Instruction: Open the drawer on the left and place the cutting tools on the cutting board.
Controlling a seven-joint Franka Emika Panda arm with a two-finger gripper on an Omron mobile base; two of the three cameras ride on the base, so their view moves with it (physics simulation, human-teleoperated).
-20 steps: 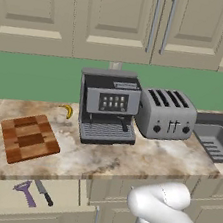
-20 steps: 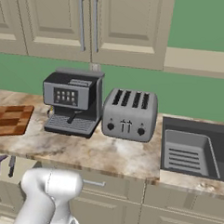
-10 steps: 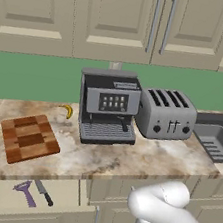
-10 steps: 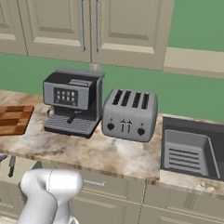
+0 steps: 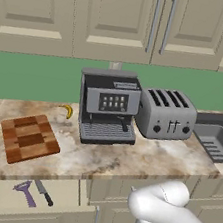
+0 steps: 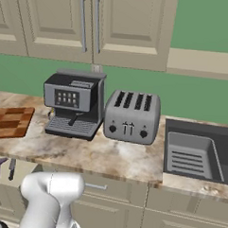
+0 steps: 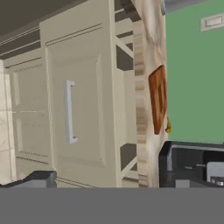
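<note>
**Two thin tools, one careful pinch each**

Two small tools lie in the drawer (image 5: 30,197), which stands pulled out under the counter's left end: a purple cutting tool (image 5: 25,192) with forked arms, and just beside it a dark-handled knife (image 5: 43,193). Both look light, stiff and slick, lying flat on the drawer floor, so I judge a pinch across the purple tool's narrow middle is safest; its forked end could slip or twist. My fingers are spread wide, holding nothing. The cutting board (image 5: 29,137) sits on the counter just above the drawer, near the coffee machine (image 5: 108,107). It looks thick, heavy and steady enough for a gentle drop.
</note>
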